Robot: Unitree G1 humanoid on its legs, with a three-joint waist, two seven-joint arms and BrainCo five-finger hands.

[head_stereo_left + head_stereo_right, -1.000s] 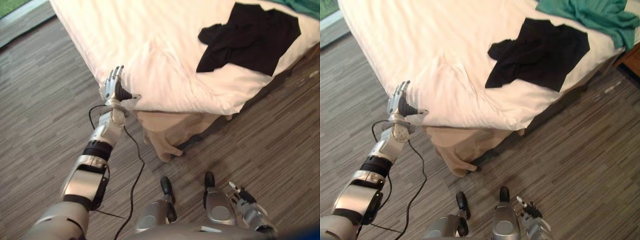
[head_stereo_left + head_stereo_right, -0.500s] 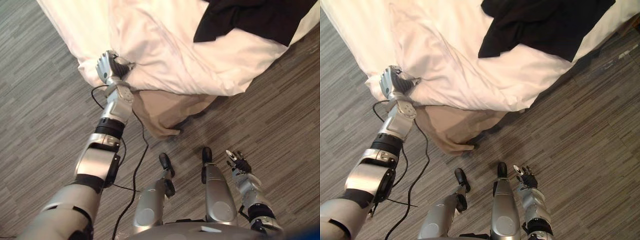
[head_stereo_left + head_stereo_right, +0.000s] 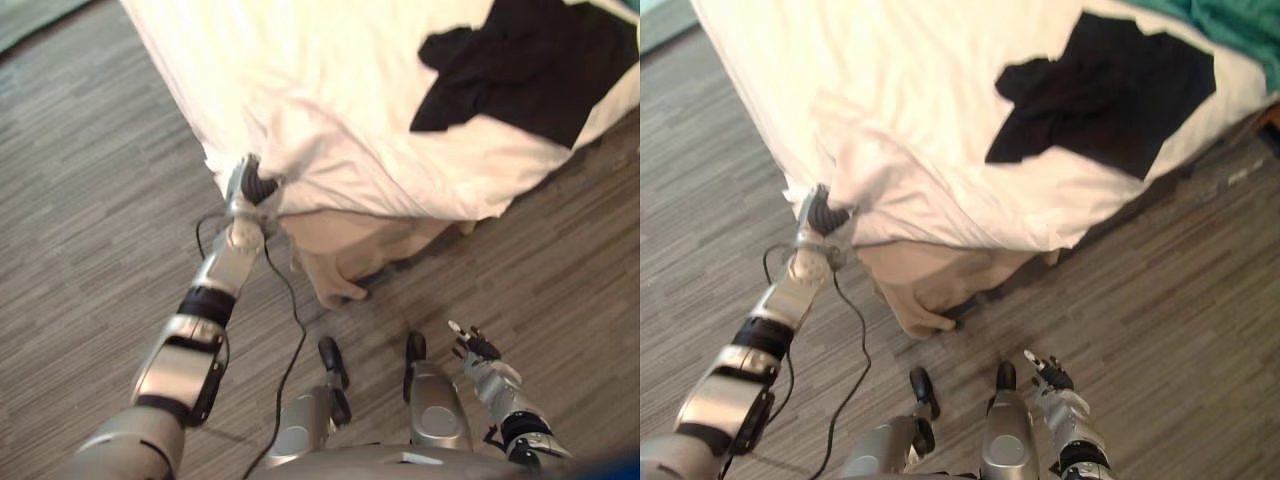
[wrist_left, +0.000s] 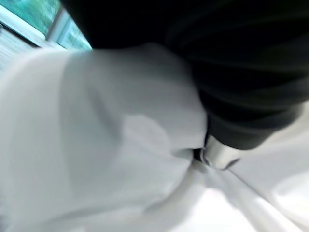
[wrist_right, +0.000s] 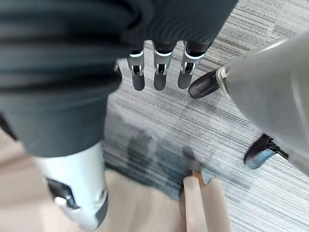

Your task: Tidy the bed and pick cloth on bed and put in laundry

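Two garments lie on the bed: a black cloth spread on the white sheet in the upper right of the frame, and a green cloth at the top right corner just beyond it. Neither is touched by a hand.

The left hand is at the sheet's rumpled corner, left of centre, pushed into a fold just above the beige bed skirt. Its wrist view shows white cloth bunched against it, and it has closed on that cloth. The right hand hangs low at the lower right over the wood-grain floor, fingers straight and relaxed, holding nothing.

The step in hand looks like straightening the sheet. To do it well, draw the corner outward and down along the bed's edge in one even pull — enough to flatten the puckers running toward the hand, but not so hard that the black cloth slides off with the sheet.
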